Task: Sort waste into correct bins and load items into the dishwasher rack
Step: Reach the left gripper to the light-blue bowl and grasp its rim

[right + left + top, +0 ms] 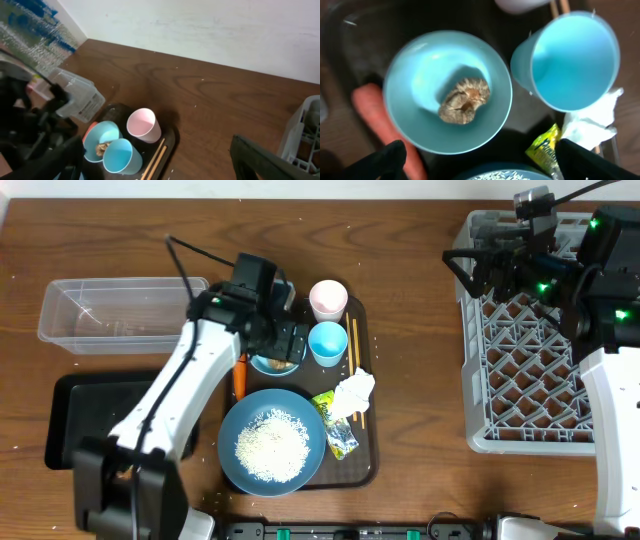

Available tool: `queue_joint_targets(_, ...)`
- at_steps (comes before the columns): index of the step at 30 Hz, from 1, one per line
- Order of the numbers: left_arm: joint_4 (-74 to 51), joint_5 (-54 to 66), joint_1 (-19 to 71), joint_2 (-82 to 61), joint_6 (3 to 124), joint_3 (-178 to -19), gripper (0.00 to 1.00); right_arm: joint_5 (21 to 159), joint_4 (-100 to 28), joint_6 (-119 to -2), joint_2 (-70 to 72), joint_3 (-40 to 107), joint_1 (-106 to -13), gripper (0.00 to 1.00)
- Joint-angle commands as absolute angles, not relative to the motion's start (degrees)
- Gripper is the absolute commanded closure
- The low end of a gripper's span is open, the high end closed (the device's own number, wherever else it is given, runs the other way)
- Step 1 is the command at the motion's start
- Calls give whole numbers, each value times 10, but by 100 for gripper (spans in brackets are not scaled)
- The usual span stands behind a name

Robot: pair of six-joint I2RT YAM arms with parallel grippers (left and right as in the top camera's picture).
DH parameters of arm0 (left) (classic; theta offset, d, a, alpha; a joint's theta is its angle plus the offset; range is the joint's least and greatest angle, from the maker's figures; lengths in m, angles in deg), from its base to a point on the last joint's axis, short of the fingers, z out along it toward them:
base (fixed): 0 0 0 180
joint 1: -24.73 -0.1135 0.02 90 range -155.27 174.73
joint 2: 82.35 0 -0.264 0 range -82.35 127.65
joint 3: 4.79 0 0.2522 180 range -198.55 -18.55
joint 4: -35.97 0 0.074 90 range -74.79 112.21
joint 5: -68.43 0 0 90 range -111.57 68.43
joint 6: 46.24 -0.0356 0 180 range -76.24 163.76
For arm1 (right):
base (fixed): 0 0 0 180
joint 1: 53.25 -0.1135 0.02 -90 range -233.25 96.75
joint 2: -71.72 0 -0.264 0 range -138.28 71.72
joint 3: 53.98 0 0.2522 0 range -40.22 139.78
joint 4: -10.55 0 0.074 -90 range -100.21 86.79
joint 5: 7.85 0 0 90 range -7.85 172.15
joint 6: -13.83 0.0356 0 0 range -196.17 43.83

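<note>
1. The desk (410, 380) is brown wood. The dishwasher rack (525, 350) is the biggest thing on it, over at 3 o'clock, a grey crate full of pegs.
2. The dark-brown serving tray (370, 450) sits mid-desk, with its long axis running 12 to 6.
3. The black tray (80, 420) is at 8 o'clock and the clear tub (120, 315) at 10 o'clock, long axis 9 to 3. The tub has a label, but the print is too small to read.
4. The left end effector (480, 150) hangs over the small bowl with its fingers spread wide apart, holding nothing. The right end effector (156, 145) is up over the rack's 9 o'clock edge, near its top corner, fingers also apart and empty.
5. The big blue plate (300, 412) sits at the serving tray's 6 o'clock end, with a heap of white rice (270, 442) in the middle.
6. The small pale-blue bowl (420, 75) is at 12 from the plate.
7. The pink cup (328, 300) and light-blue cup (327, 342) both stand mouth up, with the pink one at 12 from the blue one.
8. The carrot (240, 375) lies on the tray's 9 o'clock edge, long axis 12 to 6.
9. The chopsticks (353, 355) lie at 3 from the blue cup, also 12 to 6.
10. The crumpled napkin (355, 392) sits on their lower end.
11. The yellow-green wrapper (338, 430) lies at 3 from the plate, angled 11 to 5. Its lettering is blurred and I can't read it.
12. The brown lump (465, 100) sits inside the small bowl.
</note>
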State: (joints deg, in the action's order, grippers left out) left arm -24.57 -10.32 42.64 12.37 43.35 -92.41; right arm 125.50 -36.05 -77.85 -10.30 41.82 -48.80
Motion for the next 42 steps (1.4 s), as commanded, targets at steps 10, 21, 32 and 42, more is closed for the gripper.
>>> queue_joint_targets(10,-251,-127,507,221,359,-916,21,1269,-377,-769,-103,433,-493,19)
queue_joint_targets(21,-227,-152,508,282,359,-915,53,1257,-391,-769,-103,433,-493,21)
queue_joint_targets(32,-216,-182,508,284,359,-915,94,1257,-394,-769,-103,433,-493,24)
queue_joint_targets(42,-245,-185,508,248,379,-940,94,1257,-395,-769,-103,433,-493,25)
